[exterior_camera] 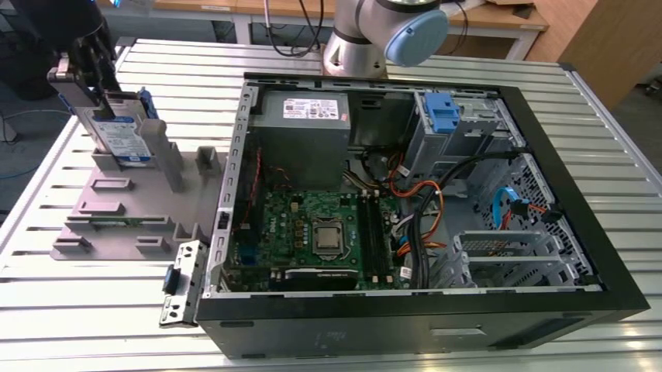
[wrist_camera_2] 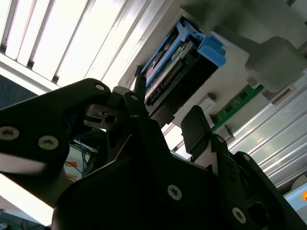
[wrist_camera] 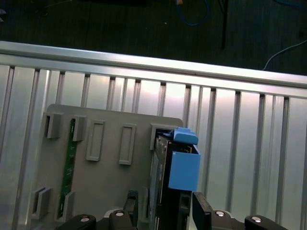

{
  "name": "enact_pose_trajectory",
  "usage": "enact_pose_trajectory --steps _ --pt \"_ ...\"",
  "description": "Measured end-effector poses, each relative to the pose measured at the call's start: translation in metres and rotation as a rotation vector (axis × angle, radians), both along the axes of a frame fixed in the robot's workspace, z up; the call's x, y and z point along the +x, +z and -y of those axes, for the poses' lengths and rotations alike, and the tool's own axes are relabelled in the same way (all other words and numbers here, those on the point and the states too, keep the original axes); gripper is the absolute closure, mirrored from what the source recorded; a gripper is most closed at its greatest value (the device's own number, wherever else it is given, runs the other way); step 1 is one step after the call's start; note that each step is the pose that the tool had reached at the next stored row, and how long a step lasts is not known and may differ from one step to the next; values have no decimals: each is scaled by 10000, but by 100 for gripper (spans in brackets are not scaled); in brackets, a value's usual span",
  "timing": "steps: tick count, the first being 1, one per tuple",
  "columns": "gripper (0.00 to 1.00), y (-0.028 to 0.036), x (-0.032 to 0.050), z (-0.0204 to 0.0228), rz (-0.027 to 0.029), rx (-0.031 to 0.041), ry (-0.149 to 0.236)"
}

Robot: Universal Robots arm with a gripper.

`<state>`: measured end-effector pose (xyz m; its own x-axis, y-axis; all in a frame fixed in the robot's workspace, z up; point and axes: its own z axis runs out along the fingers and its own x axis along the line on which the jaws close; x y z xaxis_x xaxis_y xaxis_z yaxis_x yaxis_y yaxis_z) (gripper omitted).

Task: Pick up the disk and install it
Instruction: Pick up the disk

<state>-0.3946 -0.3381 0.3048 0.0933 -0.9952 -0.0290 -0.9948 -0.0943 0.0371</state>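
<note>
the disk stands on edge in a slot at one end of the grey holder, probably so its two flat faces are free for a pinch from above. the gripper hangs directly over that slot, its fingers spread apart, one on each side of the disk. grey holder shows between one pad and the drive, so i judge it is not clamped. the blue carrier frame faces up toward the claw, leaving the plain sides to the pads. the open computer case lies just beside the holder, and the drive is not yet in it.
</note>
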Motion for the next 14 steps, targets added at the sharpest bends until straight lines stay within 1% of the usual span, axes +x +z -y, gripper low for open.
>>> enact_pose_trajectory --steps 2,3,12,13,14 --pt "45 0 0 0 0 0 0" --pt "52 1 0 0 0 0 0" --pt "52 1 0 6 0 0 0" --pt "52 1 0 7 0 21 0" --pt "52 0 0 8 1 78 2"
